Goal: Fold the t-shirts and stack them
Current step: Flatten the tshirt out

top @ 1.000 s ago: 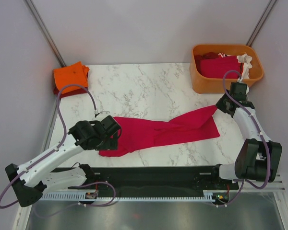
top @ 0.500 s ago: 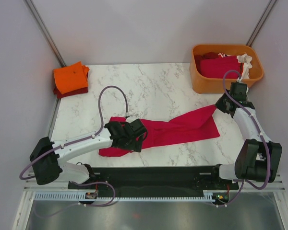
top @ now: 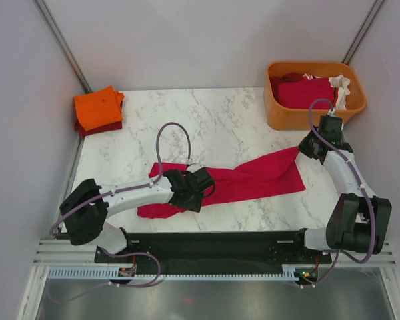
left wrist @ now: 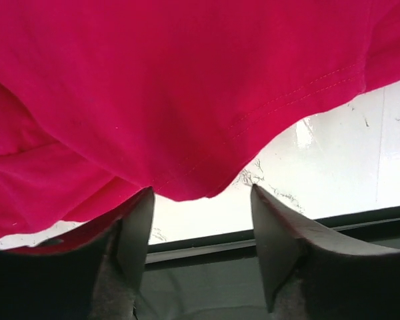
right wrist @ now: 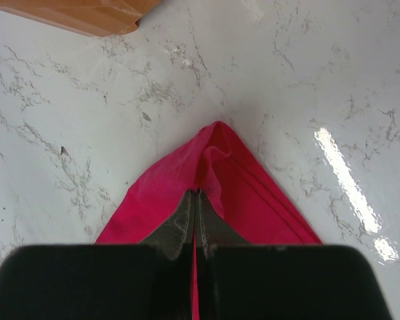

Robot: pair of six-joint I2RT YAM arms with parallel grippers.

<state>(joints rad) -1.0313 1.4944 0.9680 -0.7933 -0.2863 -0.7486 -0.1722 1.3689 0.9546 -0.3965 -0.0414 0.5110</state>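
Note:
A crimson-pink t-shirt point(top: 253, 179) lies stretched in a twisted band across the table's front half. My left gripper point(top: 199, 188) is open over the shirt's middle. In the left wrist view its fingers point(left wrist: 137, 227) stand apart around the shirt's lower hem point(left wrist: 187, 190), with nothing between them. My right gripper point(top: 304, 148) is shut on the shirt's far right corner point(right wrist: 217, 143), near the tub. An orange folded t-shirt point(top: 98, 107) sits on a dark red folded one point(top: 87, 128) at the far left corner.
An orange plastic tub point(top: 285, 117) stands at the back right, holding dark red cloth point(top: 300, 91) and white cloth point(top: 341, 89). The tub's edge point(right wrist: 73, 13) shows at the top of the right wrist view. A black rail point(top: 213, 241) runs along the table's near edge.
My left arm has swung to the right, from the shirt's left end to over its middle. The right gripper and the shirt's right corner have not moved.

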